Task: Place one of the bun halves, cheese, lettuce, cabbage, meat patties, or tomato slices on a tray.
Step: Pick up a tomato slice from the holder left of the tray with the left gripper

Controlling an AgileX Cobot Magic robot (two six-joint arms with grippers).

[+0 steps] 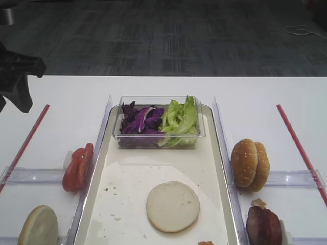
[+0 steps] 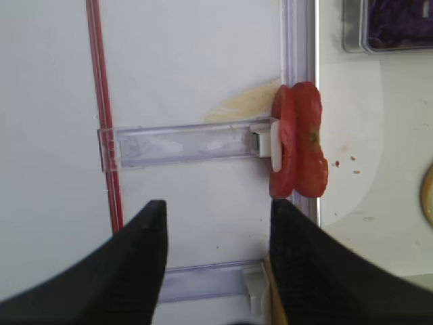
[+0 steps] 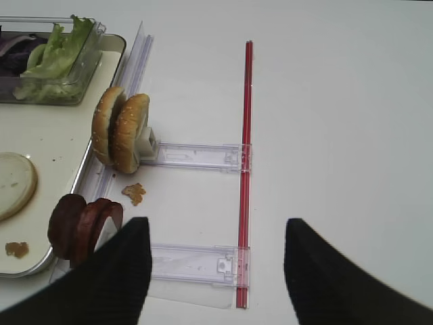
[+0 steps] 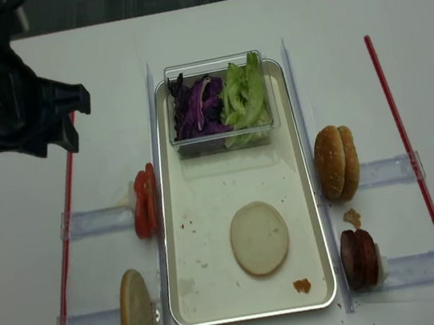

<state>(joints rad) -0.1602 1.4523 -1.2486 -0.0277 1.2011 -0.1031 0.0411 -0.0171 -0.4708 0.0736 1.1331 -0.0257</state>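
Your left gripper [image 2: 216, 261] hangs over bare white table [image 1: 255, 89] left of the tray [image 4: 189, 296], its two dark fingers [image 2: 135, 271] spread wide with nothing between them. In the left wrist view the tomato slices [image 2: 300, 150] stand just ahead of the right finger and slightly to its right, not touching it. They're on edge, two red discs pressed together against a white stop at the end of a clear rail [image 2: 176, 143], leaning on the tray's left rim. Their flat faces look left and right, so the thin edge points at you.

Your right gripper [image 3: 216, 271] is parted too, empty, over the table right of the tray. The meat patties [image 3: 81, 227] stand on edge just left of its left finger; the sesame bun halves [image 3: 122, 132] stand upright farther ahead, a crumb [image 3: 134, 193] between the two.

On the tray, one bun half [image 1: 172, 206] lies flat, pale cut face up, near the centre front. Another bun half [image 4: 136, 312] stands on edge at the near left rail. The clear tub [image 1: 196, 133] at the tray's far end holds purple cabbage [image 1: 142, 120] on the left and lettuce [image 1: 180, 120] on the right.

The tray's long axis runs away from you. There's open tray floor between tub and bun. Red strips [image 4: 70, 223] mark the outer sides, with open table beyond.
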